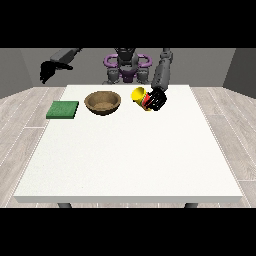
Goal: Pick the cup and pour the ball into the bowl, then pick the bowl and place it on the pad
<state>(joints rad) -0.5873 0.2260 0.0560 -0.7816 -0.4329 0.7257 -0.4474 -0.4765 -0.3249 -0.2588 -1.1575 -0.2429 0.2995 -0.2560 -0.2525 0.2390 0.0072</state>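
The hand at the view's right (157,100) is wrapping its fingers around the yellow cup (138,94), holding it tilted with the open mouth pointing toward the wooden bowl (103,103). The cup is projecting from the bowl-facing side of that hand, its rim near the bowl's edge but apart from it. No ball is showing; whether it is inside the cup or the bowl cannot be told.

The bowl is sitting on the white table (130,160), beside the hand, between it and the green pad (63,109), which is lying well apart on the bowl's far side.

The hand at the view's left (48,70) is hanging above and beyond the table's edge, holding nothing; whether its fingers are spread or curled cannot be told.

Judgement: the pour is the step in hand. To do it well, the cup's mouth should be travelling over the bowl's opening before tipping further, since the rim is looking short of the bowl and a ball released here could be landing on the table. Tilt should be increasing gradually.
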